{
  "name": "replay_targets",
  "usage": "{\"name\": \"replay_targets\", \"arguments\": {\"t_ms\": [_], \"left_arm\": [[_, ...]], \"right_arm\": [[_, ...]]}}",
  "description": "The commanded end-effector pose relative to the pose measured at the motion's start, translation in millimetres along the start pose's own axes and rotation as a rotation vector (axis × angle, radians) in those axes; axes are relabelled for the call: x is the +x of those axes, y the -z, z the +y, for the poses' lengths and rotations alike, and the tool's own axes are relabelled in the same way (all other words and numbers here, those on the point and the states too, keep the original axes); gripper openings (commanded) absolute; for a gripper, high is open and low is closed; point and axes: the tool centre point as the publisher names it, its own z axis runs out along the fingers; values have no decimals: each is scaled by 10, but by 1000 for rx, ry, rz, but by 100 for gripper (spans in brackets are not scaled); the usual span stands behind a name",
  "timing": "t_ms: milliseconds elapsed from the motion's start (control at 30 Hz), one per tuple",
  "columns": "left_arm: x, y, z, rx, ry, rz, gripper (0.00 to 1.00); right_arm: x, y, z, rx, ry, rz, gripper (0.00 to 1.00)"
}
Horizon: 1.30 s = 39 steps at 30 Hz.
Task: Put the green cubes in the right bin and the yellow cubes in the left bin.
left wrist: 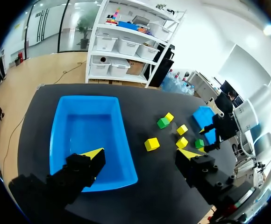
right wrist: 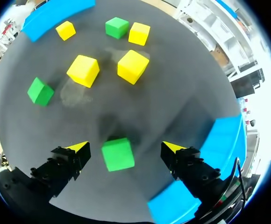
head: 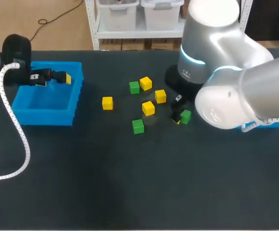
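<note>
Right gripper point(right wrist: 124, 148) spread open, straddling green cube point(head: 186, 116), centre-right in head view; not clamped, apparently lined up for pickup. Left gripper point(left wrist: 141, 154) open, empty, over left bin point(left wrist: 86, 135), upper left.

Overhead cam, wrist cams; cubes point(head: 148, 108) shared

Worktop point(head: 130, 192) was matt, dark, faintly rough; left bin point(head: 45, 117) was smooth glossy plastic; green cube point(right wrist: 117, 154) looked smooth; right arm point(head: 240, 91) had satin metal-like shell.
</note>
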Motion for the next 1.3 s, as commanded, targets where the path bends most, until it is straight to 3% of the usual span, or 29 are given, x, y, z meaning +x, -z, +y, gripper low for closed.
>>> {"name": "replay_targets", "arguments": {"t_ms": [33,67,300,433,533,767,900,1033,1300], "left_arm": [[-11,-7,-9,-7,1,4,100],[-11,-7,-9,-7,1,4,100],[-11,-7,-9,-7,1,4,100],[-11,-7,-9,-7,1,4,100],[-11,-7,-9,-7,1,4,100],[-11,-7,-9,-7,1,4,100],[-11,-7,-9,-7,1,4,100],[-11,-7,-9,-7,1,4,100],[-11,-7,-9,-7,1,4,100]], "right_arm": [[-62,-76,-64,10,-6,21,97],[-51,-85,-86,13,-11,26,51],[43,-119,-160,27,-56,43,0],[74,-80,-170,43,-74,39,0],[26,104,-183,69,-83,5,0],[-197,1074,-498,173,-199,-239,0],[-103,1499,-804,245,-334,-338,0],[132,1552,-1075,272,-457,-340,0],[670,1219,-1266,252,-647,-239,0]]}}
